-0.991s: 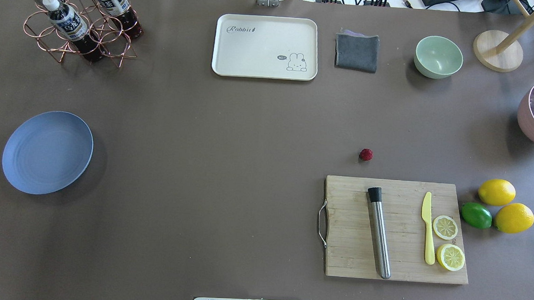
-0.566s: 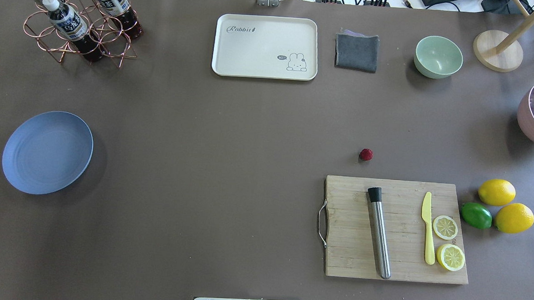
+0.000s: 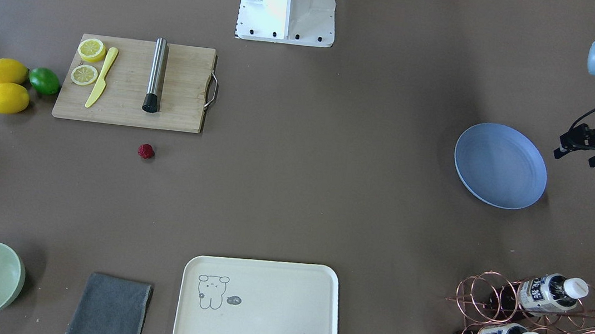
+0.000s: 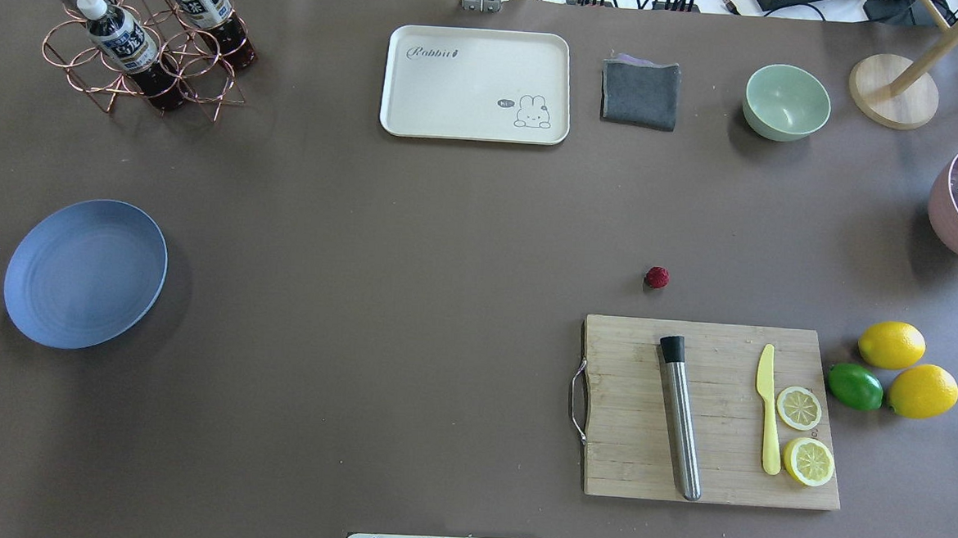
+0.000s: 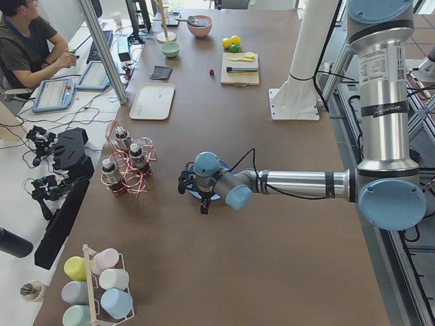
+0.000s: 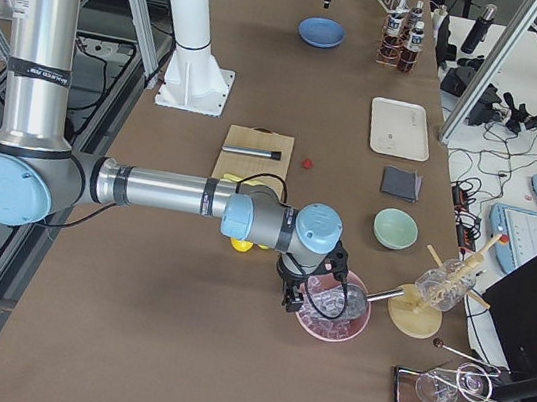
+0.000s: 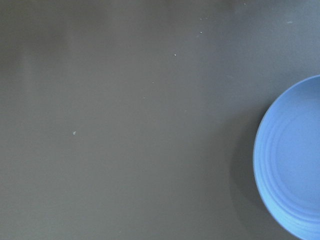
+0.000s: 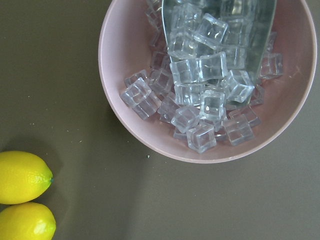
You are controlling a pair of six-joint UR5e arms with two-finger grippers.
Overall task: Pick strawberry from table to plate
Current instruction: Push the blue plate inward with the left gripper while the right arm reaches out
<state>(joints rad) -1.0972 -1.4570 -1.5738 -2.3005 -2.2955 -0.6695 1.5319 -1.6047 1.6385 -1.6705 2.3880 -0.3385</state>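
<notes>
The strawberry, a tiny dark-red bumpy berry, lies on the brown table just beyond the cutting board. The light-blue plate sits far off at the table's left end and holds nothing. Beside the plate's outer edge hovers my left gripper, its black fingers apart and holding nothing. My right gripper hangs over the pink bowl of ice at the other end, and it is open and holding nothing. The right wrist view shows no fingers.
A wooden cutting board carries a steel muddler, a yellow knife and two lemon slices. Two lemons and a lime lie to its right. A cream tray, grey cloth, green bowl, bottle rack and pink ice bowl line the far edges.
In the overhead view a black part of my left arm, with its cable, has come in at the left edge beside the plate. The strawberry and plate have not moved.
</notes>
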